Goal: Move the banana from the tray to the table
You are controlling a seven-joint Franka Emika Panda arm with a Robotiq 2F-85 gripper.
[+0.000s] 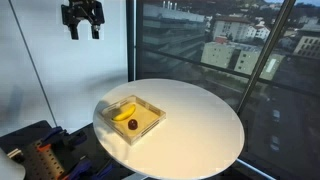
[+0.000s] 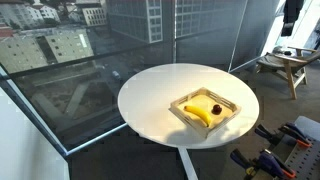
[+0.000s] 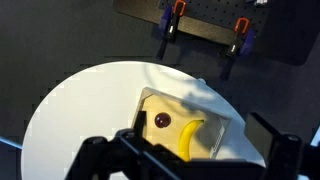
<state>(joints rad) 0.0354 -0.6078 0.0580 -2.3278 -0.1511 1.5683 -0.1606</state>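
The yellow banana (image 1: 124, 111) lies in the shallow square tray (image 1: 131, 138) on the round white table (image 1: 205, 120). It shows in both exterior views, and here too are the banana (image 2: 198, 116), the tray (image 2: 232, 104) and the table (image 2: 160, 90). My gripper (image 1: 84, 33) hangs high above the table's edge, open and empty, far from the tray. In the wrist view the banana (image 3: 190, 135) lies in the tray (image 3: 145, 100) on the table (image 3: 80, 110), far below my open fingers (image 3: 192, 158).
A small dark reddish round fruit (image 1: 132, 124) (image 2: 216, 109) (image 3: 163, 121) lies in the tray beside the banana. Glass windows stand close behind the table. A dark board with orange clamps (image 3: 200, 20) and a wooden armchair (image 2: 285, 65) stand near the table.
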